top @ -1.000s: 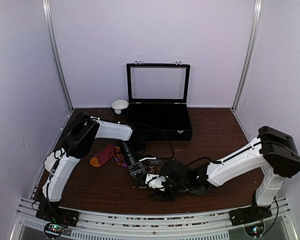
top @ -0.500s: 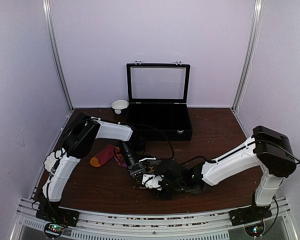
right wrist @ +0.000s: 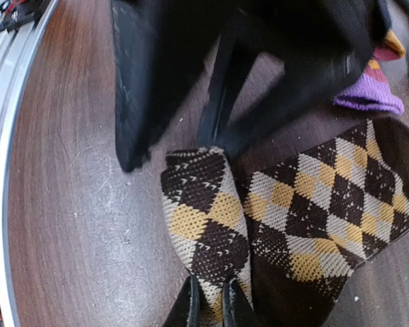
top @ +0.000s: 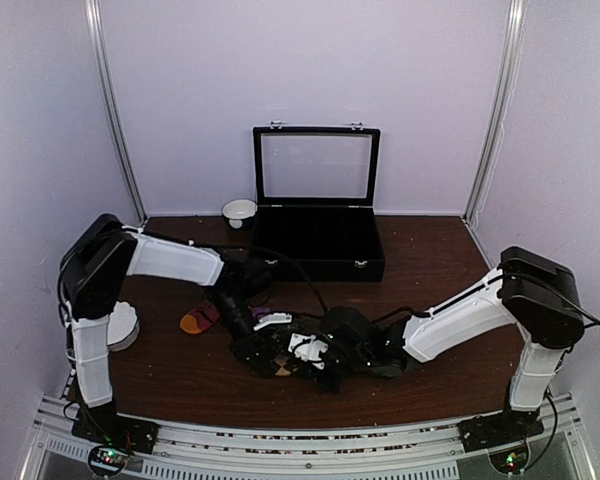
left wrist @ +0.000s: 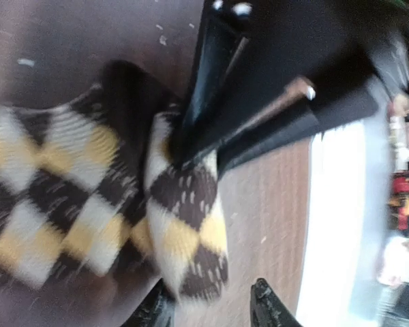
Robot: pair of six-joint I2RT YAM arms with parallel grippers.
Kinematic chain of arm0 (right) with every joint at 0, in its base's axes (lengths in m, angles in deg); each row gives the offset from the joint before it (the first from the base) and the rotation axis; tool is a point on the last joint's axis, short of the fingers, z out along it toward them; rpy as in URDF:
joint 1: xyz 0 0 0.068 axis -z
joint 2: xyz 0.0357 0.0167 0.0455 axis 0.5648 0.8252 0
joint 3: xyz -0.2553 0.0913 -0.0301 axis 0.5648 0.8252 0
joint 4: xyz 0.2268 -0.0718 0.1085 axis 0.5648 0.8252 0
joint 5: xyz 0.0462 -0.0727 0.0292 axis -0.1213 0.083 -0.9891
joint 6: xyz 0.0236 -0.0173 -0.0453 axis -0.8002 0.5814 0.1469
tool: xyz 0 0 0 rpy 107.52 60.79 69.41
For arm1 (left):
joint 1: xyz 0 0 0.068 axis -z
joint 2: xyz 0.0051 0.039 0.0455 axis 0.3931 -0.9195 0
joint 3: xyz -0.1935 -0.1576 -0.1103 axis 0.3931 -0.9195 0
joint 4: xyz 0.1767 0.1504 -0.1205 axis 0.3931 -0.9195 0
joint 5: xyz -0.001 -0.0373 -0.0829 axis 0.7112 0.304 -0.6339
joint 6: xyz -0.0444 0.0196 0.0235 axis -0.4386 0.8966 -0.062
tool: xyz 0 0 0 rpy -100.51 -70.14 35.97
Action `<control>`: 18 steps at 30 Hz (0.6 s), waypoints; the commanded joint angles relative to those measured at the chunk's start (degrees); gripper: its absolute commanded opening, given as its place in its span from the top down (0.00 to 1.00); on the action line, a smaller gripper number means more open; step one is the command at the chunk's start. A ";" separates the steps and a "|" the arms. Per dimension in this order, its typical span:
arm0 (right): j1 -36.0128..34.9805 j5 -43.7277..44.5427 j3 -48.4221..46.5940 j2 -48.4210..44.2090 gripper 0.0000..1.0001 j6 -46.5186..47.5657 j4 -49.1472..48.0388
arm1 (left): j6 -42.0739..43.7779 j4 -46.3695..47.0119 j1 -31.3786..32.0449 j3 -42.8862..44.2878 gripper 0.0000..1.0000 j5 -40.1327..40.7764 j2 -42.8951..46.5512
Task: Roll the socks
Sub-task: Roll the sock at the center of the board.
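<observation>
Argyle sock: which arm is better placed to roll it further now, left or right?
Right, probably. Its jaws pinch one end of the fold in the argyle sock, so it could turn the roll. The left jaws stand open at the fold's other end, gripping nothing.

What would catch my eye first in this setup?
The left arm and right arm meet low at the front centre of the table over a brown argyle sock, the right jaws pinching its folded strip. Behind stands an open black case with a glass lid, a white bowl beside it.
</observation>
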 commanded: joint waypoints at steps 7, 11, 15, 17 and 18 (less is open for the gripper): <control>1.70 -12.11 1.48 6.66 0.93 -16.29 7.05 | 1.16 15.90 -0.41 -6.85 0.60 10.98 9.75; 3.77 -17.36 1.68 9.10 0.94 -24.69 4.77 | 2.38 21.93 -0.30 -12.57 0.63 8.44 14.62; 4.91 -20.91 3.00 10.95 0.94 -30.51 0.22 | 2.91 25.32 -0.11 -16.04 0.64 5.96 17.39; 4.94 -21.05 3.51 11.10 0.95 -31.77 -0.84 | 2.88 27.40 -0.10 -18.02 0.63 5.19 18.96; 5.01 -21.09 3.41 11.31 0.95 -32.27 -0.79 | 2.82 28.54 -0.11 -19.20 0.62 4.70 19.92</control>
